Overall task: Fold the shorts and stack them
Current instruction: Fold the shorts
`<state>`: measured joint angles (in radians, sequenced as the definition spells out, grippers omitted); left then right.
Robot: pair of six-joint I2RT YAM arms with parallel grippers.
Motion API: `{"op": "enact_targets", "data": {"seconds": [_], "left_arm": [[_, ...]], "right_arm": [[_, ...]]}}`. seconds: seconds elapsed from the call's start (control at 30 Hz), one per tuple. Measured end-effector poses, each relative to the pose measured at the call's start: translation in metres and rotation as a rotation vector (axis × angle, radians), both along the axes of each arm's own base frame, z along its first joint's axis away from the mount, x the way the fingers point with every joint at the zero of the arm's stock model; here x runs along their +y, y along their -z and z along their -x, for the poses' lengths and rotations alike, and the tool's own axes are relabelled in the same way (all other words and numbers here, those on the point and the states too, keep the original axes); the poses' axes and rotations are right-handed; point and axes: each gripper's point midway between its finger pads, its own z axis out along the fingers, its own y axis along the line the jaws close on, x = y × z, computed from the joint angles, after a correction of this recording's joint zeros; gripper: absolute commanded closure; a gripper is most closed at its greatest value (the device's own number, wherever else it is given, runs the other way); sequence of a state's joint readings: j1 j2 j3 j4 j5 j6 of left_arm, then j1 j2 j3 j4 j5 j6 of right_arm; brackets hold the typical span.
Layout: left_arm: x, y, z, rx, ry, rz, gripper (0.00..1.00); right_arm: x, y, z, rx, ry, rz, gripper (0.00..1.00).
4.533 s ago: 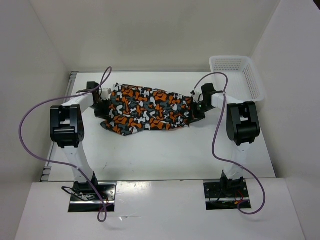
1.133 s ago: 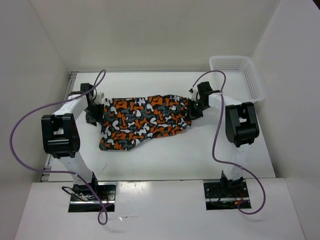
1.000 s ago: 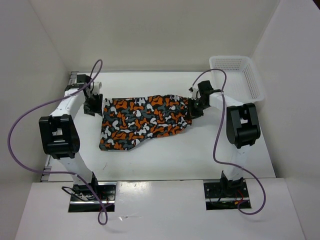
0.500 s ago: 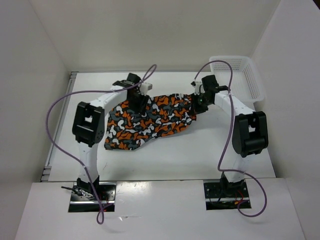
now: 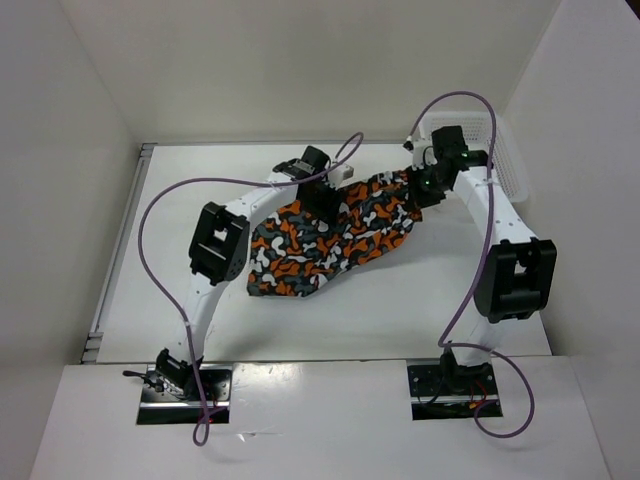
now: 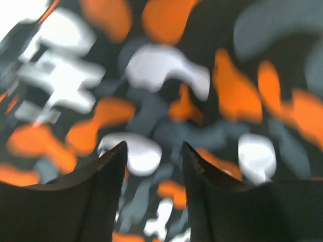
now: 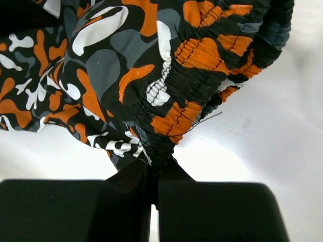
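White desk [image 5: 420, 300]: right gripper [image 7: 151, 164] pinches the shorts [image 5: 330, 240] at upper centre; left gripper [image 6: 154, 148] stands part-open over them.

Text on shorts [image 5: 330, 235]: I can read none, only blotches.
Text on basket [image 5: 512, 160]: I can read none.

Rumpled orange, white, grey and black blotched shorts [image 5: 335, 240], slantwise, waistband bunched.

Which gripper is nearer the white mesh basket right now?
Right. The right gripper, shut on the shorts, is just beside the white mesh basket. The left gripper is over the shorts' middle, farther away.
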<state>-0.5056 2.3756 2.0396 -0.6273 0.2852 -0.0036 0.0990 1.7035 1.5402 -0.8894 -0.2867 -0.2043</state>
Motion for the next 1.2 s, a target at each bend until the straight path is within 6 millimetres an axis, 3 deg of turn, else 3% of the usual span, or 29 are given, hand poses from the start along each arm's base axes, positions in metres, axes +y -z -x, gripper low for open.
{"op": "enact_targets", "data": {"seconds": [0.1,0.17,0.37,0.43,0.53,0.67,0.7,0.73,0.77,0.9,1.03,1.2], "left_arm": [[-0.004,-0.017,-0.006,-0.030,0.006,0.032,0.39],[0.007,-0.027,-0.007,-0.037,-0.013,0.036,0.38],[0.101,-0.045,-0.008,-0.059,-0.193,-0.031,0.36],[0.128,-0.036,-0.008,-0.049,-0.249,-0.067,0.36],[0.145,-0.011,0.003,-0.010,-0.279,-0.121,0.37],[0.145,0.017,0.029,0.075,-0.257,-0.144,0.45],[0.142,0.020,0.033,0.091,-0.244,-0.132,0.57],[0.137,0.019,0.033,0.095,-0.233,-0.104,0.57],[0.134,0.021,0.033,0.103,-0.219,-0.082,0.68],[0.122,0.024,0.033,0.139,-0.192,0.003,0.91],[0.113,0.024,0.033,0.165,-0.166,0.069,0.96],[0.103,0.023,0.038,0.196,-0.132,0.125,0.97]], "right_arm": [[-0.019,-0.003,0.002,-0.009,-0.004,0.056,1.00],[-0.023,-0.005,0.004,-0.008,-0.029,0.081,1.00],[-0.028,-0.022,0.002,-0.042,-0.081,0.134,1.00],[-0.027,-0.031,-0.003,-0.073,-0.090,0.161,1.00],[-0.019,-0.040,-0.006,-0.103,-0.121,0.203,1.00],[0.001,-0.042,-0.004,-0.114,-0.176,0.247,1.00],[0.008,-0.040,-0.004,-0.114,-0.191,0.257,1.00],[0.020,-0.037,-0.002,-0.109,-0.223,0.263,1.00],[0.030,-0.035,-0.001,-0.104,-0.245,0.272,1.00],[0.077,-0.028,-0.008,-0.111,-0.332,0.286,1.00],[0.120,-0.018,-0.010,-0.113,-0.406,0.285,1.00],[0.161,0.001,0.000,-0.090,-0.483,0.295,1.00]]}}
